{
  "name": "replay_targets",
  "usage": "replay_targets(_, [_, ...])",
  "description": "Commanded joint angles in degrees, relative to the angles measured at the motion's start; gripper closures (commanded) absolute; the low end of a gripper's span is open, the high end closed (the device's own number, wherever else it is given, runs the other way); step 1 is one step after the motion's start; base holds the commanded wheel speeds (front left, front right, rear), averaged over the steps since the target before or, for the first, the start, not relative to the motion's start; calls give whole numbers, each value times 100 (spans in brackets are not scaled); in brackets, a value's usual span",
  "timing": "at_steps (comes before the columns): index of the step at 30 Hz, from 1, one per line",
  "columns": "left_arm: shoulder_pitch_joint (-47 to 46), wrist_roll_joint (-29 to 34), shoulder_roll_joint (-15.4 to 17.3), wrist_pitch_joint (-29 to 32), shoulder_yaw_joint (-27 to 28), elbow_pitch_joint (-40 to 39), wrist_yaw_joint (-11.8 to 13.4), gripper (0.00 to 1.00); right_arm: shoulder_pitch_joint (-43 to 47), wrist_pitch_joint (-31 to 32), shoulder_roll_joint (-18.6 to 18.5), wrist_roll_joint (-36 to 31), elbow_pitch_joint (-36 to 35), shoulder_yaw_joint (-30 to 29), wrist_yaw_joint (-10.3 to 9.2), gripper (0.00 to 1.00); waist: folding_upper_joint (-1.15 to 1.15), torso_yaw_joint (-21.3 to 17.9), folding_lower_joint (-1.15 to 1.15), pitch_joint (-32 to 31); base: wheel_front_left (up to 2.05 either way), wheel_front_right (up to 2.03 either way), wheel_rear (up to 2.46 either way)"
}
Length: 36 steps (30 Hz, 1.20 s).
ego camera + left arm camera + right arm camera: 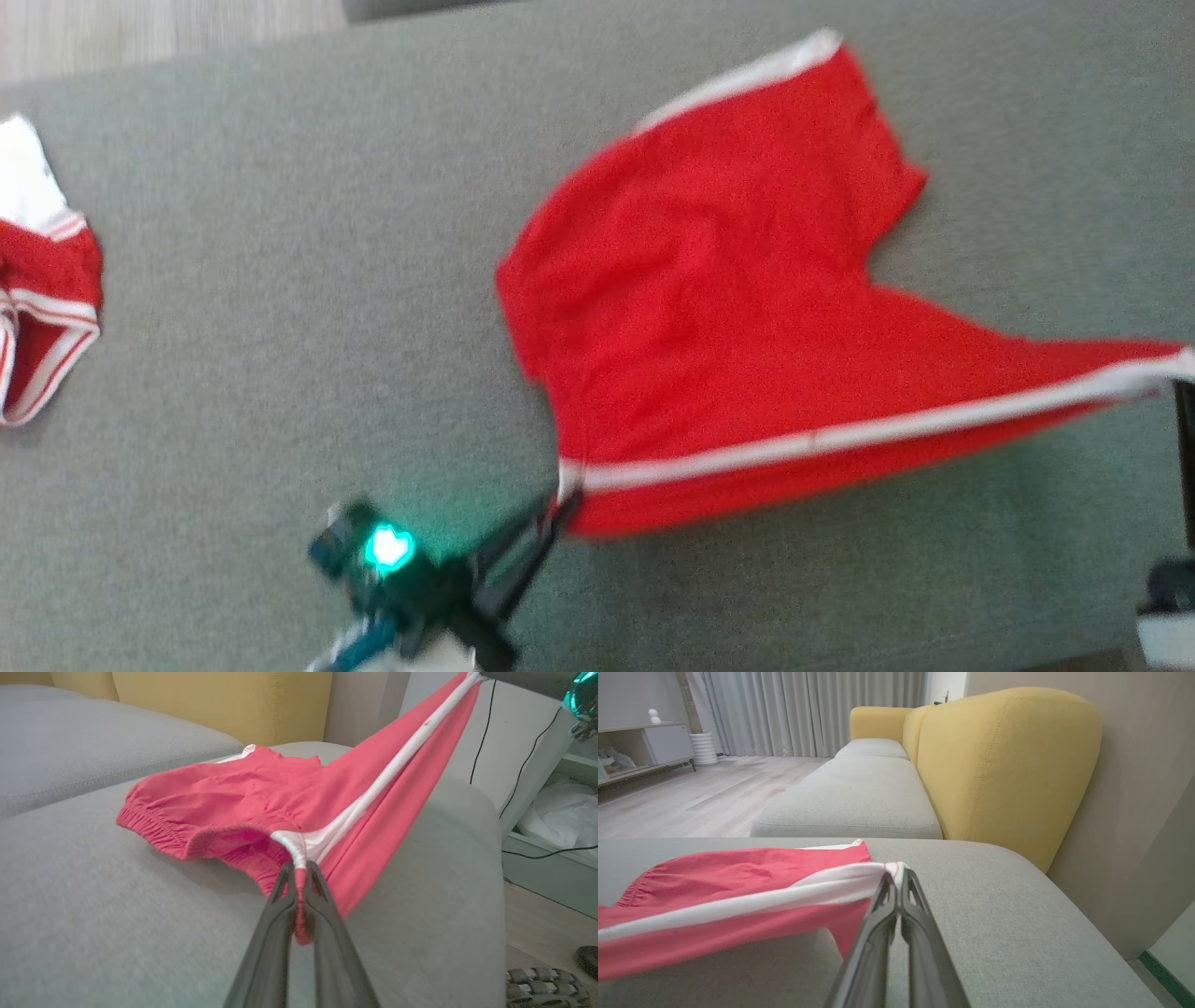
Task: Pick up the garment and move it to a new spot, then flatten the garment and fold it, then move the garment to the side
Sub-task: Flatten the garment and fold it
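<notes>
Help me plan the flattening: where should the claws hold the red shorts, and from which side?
Grip the white stripe at both ends, waistband and leg hem, from the near edge of the cushion. That straight seam, taut between the left claw and right claw, should spread the shorts flat.

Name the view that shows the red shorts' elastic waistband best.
Left wrist view: the waistband lies close, sharp, its gathers facing the camera. The head view blurs it into the shorts' left edge; the right wrist view catches a short gathered stretch at left.

even soft daylight; head view motion-blurred, wrist views sharper.
</notes>
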Motion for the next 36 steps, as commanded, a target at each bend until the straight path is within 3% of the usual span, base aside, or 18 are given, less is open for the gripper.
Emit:
replay_targets(1, [12,-88,232,-22,237,-194,89,100,-14,32,-246,58,-341,-86,37,100,-1,-115,1,-203,0,0,0])
replay_targets(7, [381,-233,308,-3,377,-815,301,100,87,411,-388,78,-759,-218,37,100,-1,-128,1,-351,0,0,0])
replay_targets(9, [250,-290,236,27,474,-898,350,100,-236,501,-422,288,-573,-99,37,100,-1,-76,1,-323,0,0,0])
replay_targets(16, [-681,-447,-278,385,750,-488,411,100,-1537,852,-1176,596,606,559,37,100,-1,321,1,99,0,0,0])
replay_targets(27, [-1880,-361,-1002,722,808,570,499,100,-3908,1521,-2359,888,2126,2361,37,100,-1,807,1,734,0,0,0])
replay_targets(36, [-2417,-325,-1303,804,771,1083,446,100,-5114,1696,-2745,1304,3014,3420,37,100,-1,1130,1,1038,0,0,0])
